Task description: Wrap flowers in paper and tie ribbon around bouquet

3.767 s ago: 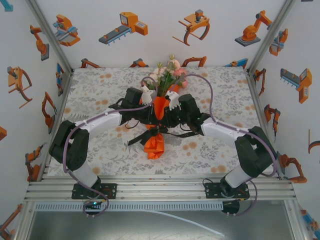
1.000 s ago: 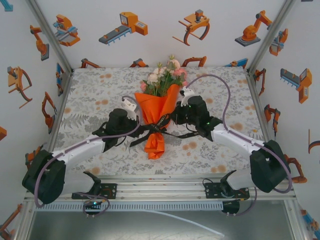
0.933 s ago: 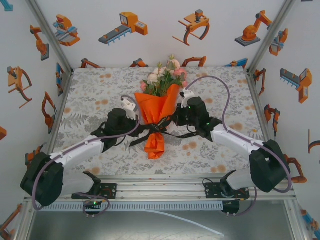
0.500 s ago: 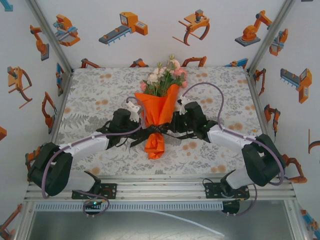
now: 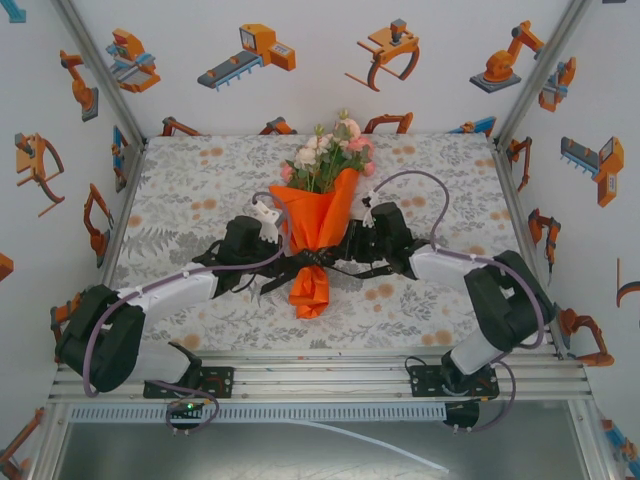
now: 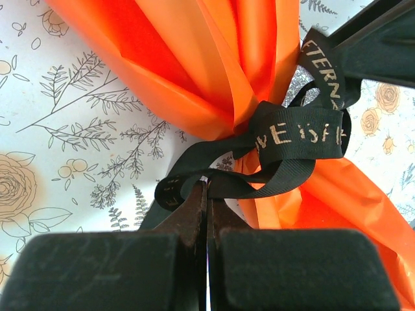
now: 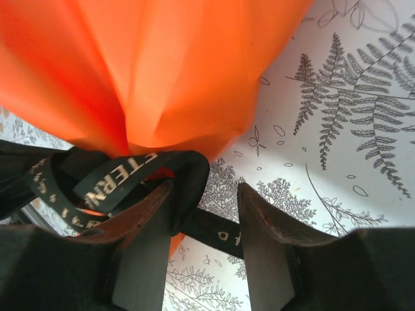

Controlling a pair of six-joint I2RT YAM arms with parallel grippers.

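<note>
Between the two pincers, on the floral tablecloth (image 5: 200, 180), the bouquet (image 5: 315, 222) is lying with its flowers (image 5: 325, 155) reaching beyond both pincers and its orange paper (image 6: 194, 58) gathering to a narrow neck. Just ahead of the left pincer (image 6: 207, 189), a black ribbon (image 6: 298, 133) with pale lettering is circling that neck in a loose knot. The left pincer's jaws are pressing together on one strand of it, the tips meeting with no gap. Opposite, the right pincer (image 7: 206, 194) is standing partly parted and is gripping nothing: a loop of the ribbon is draping against the inner face of one finger (image 7: 152, 220), and another strand is crossing the gap just beyond the tips. Ahead of both pincers' tips, the paper is bulging outward over the tablecloth.
</note>
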